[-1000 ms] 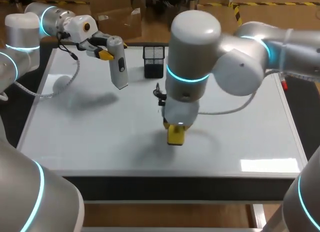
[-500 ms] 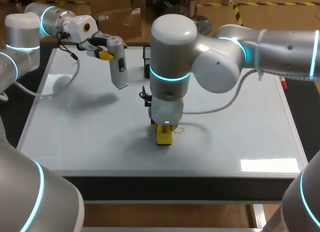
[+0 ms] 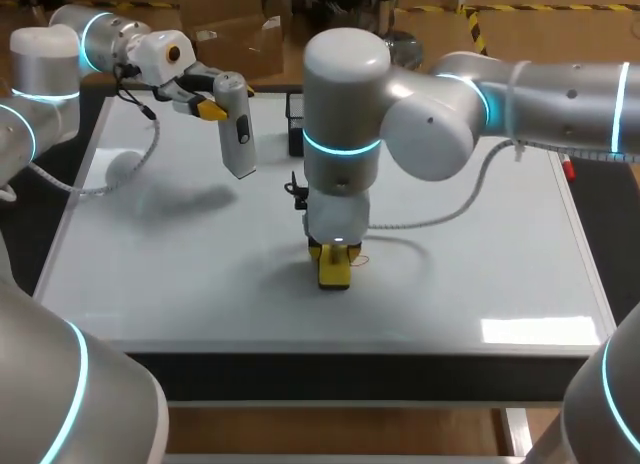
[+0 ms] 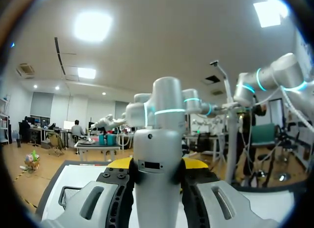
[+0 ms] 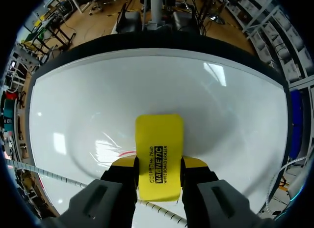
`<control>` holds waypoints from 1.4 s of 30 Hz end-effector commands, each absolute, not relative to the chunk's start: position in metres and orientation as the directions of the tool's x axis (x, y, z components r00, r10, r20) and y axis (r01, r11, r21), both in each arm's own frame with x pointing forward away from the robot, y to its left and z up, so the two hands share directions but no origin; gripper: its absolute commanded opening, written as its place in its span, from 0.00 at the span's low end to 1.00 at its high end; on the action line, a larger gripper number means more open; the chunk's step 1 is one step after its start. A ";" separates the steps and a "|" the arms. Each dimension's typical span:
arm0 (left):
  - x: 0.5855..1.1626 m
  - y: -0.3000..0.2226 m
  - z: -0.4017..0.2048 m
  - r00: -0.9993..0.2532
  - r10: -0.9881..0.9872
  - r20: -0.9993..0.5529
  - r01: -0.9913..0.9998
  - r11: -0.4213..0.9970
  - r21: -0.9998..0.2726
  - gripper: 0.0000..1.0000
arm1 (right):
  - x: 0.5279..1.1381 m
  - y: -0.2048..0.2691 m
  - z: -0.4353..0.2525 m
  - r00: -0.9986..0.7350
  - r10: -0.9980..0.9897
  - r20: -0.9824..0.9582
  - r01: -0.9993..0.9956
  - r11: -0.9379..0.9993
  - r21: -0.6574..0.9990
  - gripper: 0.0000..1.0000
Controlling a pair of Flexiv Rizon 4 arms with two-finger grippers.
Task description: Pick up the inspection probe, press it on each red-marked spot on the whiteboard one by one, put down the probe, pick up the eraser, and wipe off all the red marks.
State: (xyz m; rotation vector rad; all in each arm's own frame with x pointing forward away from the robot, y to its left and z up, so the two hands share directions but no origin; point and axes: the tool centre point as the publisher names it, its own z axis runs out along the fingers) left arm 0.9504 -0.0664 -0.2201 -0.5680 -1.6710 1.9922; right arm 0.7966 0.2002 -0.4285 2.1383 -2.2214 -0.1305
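Observation:
The grey-white inspection probe (image 3: 238,124) hangs above the whiteboard's (image 3: 480,244) back left corner, with my left gripper (image 3: 212,96) shut on its upper end. In the left wrist view the probe (image 4: 158,149) stands upright between the fingers of that gripper (image 4: 157,176). My right gripper (image 3: 336,250) points straight down near the board's front middle, shut on the yellow eraser (image 3: 333,269), which rests on the surface. A faint red mark (image 3: 359,261) shows just right of the eraser. In the right wrist view the eraser (image 5: 158,149) sits between the fingers, with the red mark (image 5: 127,153) beside it.
A black mesh holder (image 3: 297,119) stands at the back middle, partly hidden behind my right arm. My right arm's bulky elbow (image 3: 440,124) hangs over the middle of the board. A loose cable (image 3: 120,169) trails over the left side.
My right gripper carried the eraser leftward and down onto the board, then a little back to the right. The left arm and the probe have stayed where they were.

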 end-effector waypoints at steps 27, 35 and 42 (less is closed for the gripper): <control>0.958 -0.064 -0.221 -0.775 0.631 -0.017 -0.097 -0.145 -0.985 0.00 | 0.791 0.124 -0.443 -0.221 -0.975 -0.001 -0.966 0.219 0.137 0.00; 0.958 -0.064 -0.221 -0.775 0.631 -0.017 -0.097 -0.145 -0.985 0.00 | 0.790 0.107 -0.436 -0.252 -0.968 0.007 -0.960 0.251 0.123 0.00; 0.958 -0.064 -0.221 -0.775 0.631 -0.017 -0.097 -0.145 -0.985 0.00 | 0.788 0.097 -0.419 -0.259 -0.966 0.011 -0.961 0.259 0.096 0.00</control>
